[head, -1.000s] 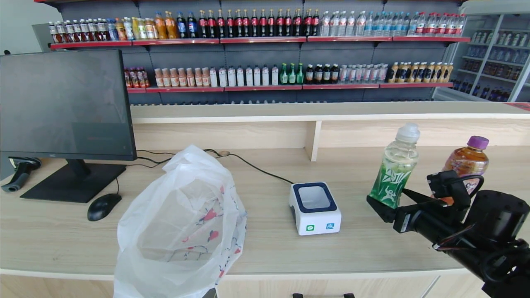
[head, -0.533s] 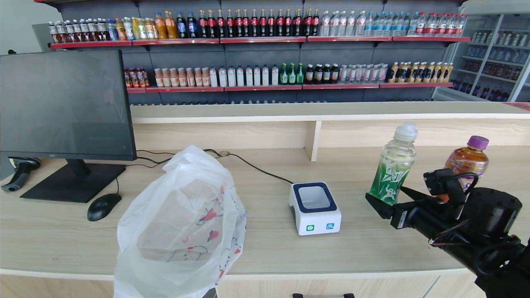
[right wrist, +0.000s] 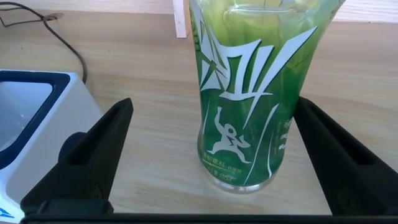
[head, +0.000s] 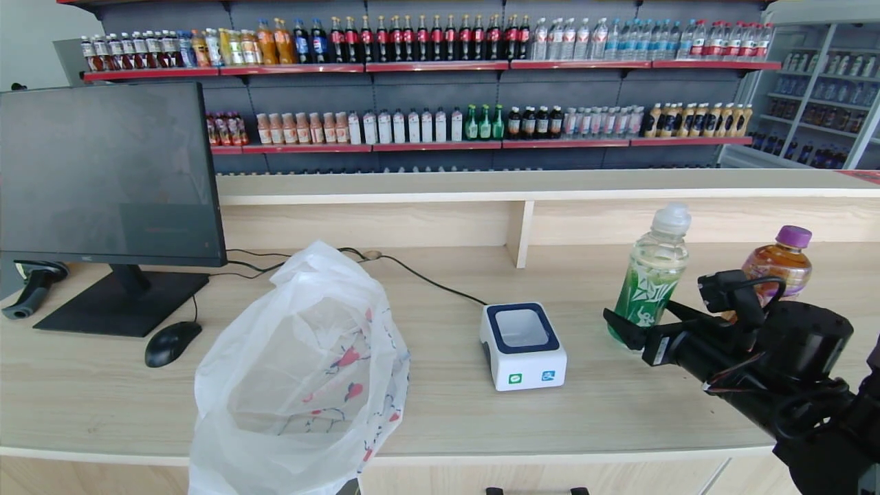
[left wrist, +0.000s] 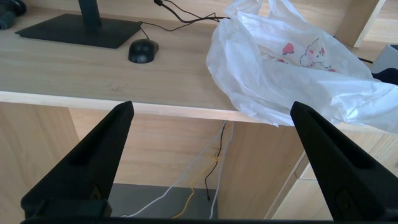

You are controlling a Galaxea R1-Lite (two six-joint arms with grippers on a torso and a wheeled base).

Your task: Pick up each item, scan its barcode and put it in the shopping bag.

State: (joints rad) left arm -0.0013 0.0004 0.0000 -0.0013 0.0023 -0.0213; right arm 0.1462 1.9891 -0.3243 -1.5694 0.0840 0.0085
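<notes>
The wooden counter [head: 619,412] carries a dark monitor [head: 110,172] at ten o'clock from the barcode scanner [head: 522,347]. The white shopping bag [head: 302,371] slumps open at eight o'clock from the scanner, at the counter's near edge. The left gripper [left wrist: 211,112] hangs a little higher than that edge with jaws wide apart and nothing between them. The right gripper [head: 639,320] has its jaws spread either side of the upright green bottle [head: 656,271], not closed on it. This bottle stands at three o'clock from the scanner. An orange bottle [head: 780,265] stands at three o'clock from the green one. A mouse [head: 172,342] sits at six o'clock from the monitor.
</notes>
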